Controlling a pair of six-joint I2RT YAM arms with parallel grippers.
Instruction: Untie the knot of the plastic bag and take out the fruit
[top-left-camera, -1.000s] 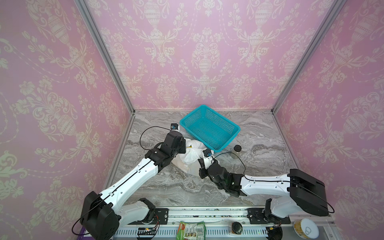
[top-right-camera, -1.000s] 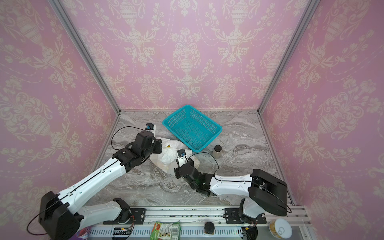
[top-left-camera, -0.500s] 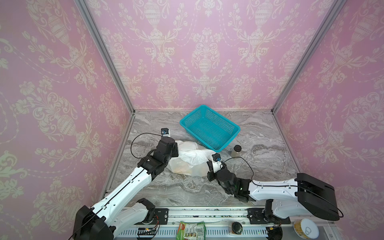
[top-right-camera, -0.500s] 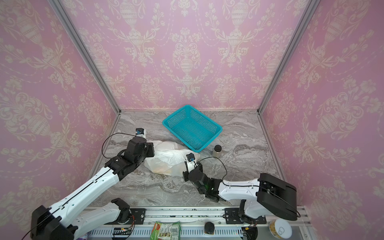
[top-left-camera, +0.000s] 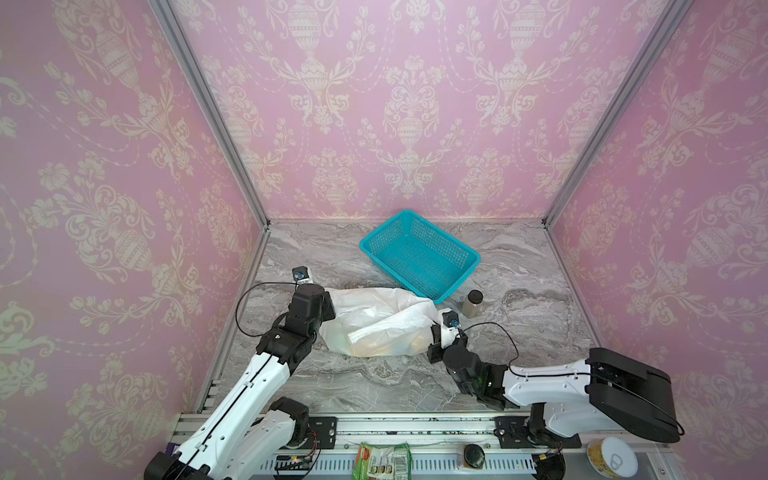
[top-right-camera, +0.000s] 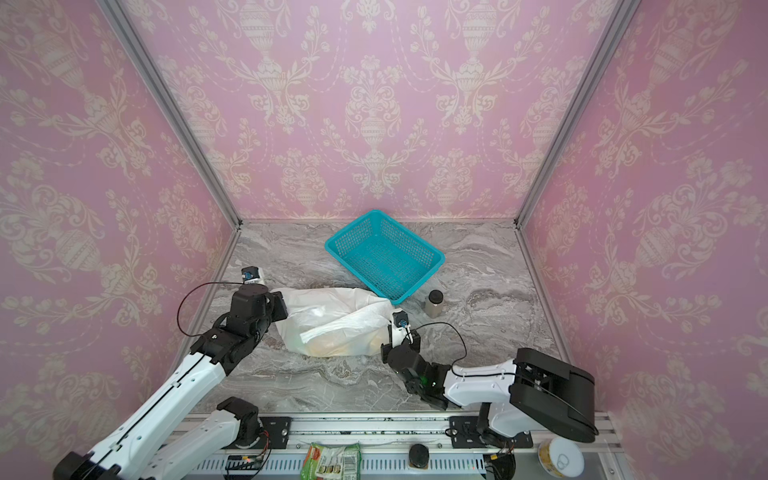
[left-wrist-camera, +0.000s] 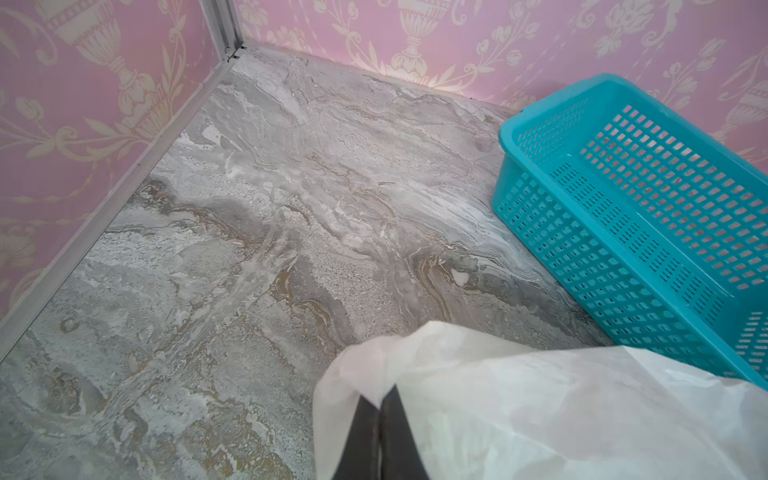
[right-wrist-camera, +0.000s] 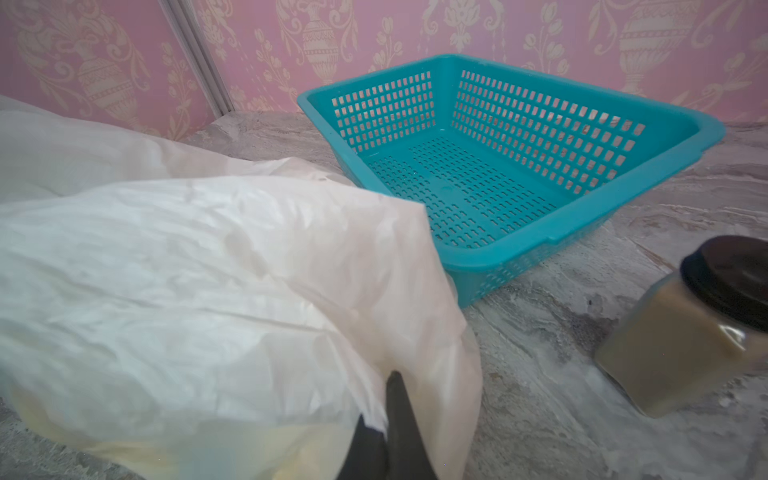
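In both top views the bag (top-left-camera: 374, 318) lies on the table with its long axis running roughly 9 to 3 o'clock, pulled out between the two arms. The left gripper (left-wrist-camera: 380, 399) sits at the bag's 9 o'clock end, jaws together and pinching film. The right gripper (right-wrist-camera: 384, 399) sits at the 4 o'clock end, also closed on film. Each arm is nearest its own end, so a pull apart would act along the long axis.

A flattened strap (top-left-camera: 390, 324) crosses the top from 8 toward 2 o'clock. I cannot pick out the knot.

The fruit (top-left-camera: 374, 348) shows as yellow-orange shapes through the film along the bag's 6 o'clock side. The basket (top-left-camera: 419, 253) stands at 1 o'clock of the bag, touching it.
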